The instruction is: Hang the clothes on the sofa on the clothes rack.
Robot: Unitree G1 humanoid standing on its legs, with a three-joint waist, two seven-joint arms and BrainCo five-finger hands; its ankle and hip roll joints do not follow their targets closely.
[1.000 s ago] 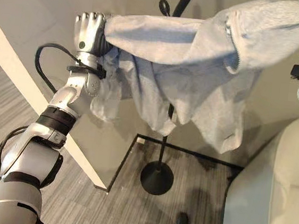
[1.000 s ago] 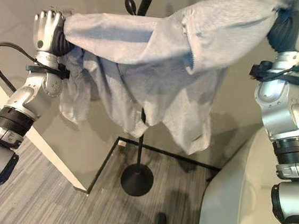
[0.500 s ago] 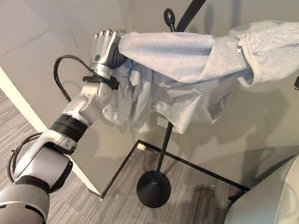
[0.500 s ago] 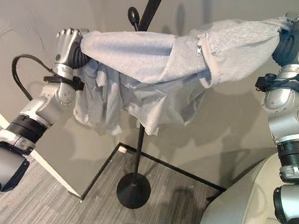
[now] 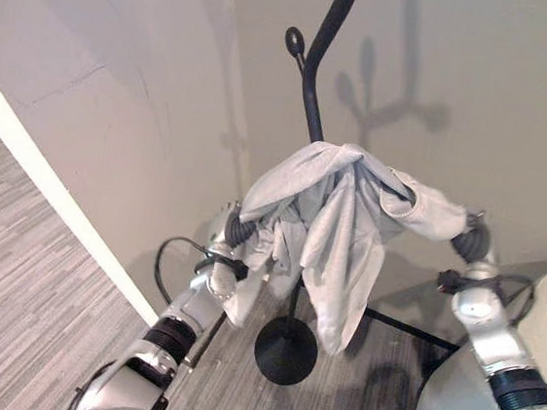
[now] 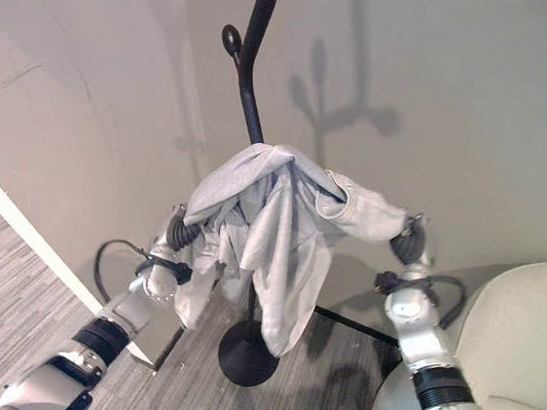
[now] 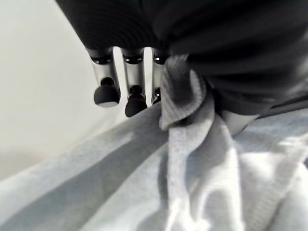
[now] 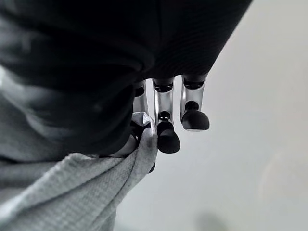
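Hoodie, light grey, drapes over the black coat stand at frame centre; my left hand and right hand each pinch its fabric

Both eye views look down from the robot's head at a corner of wall and floor — the black clothes rack stands mid-frame, the sofa at lower right. The right eye view sits slightly to one side, so it shares almost the whole scene. Each wrist view looks along its own hand from very close — the left hand and right hand against grey clothes and pale wall.
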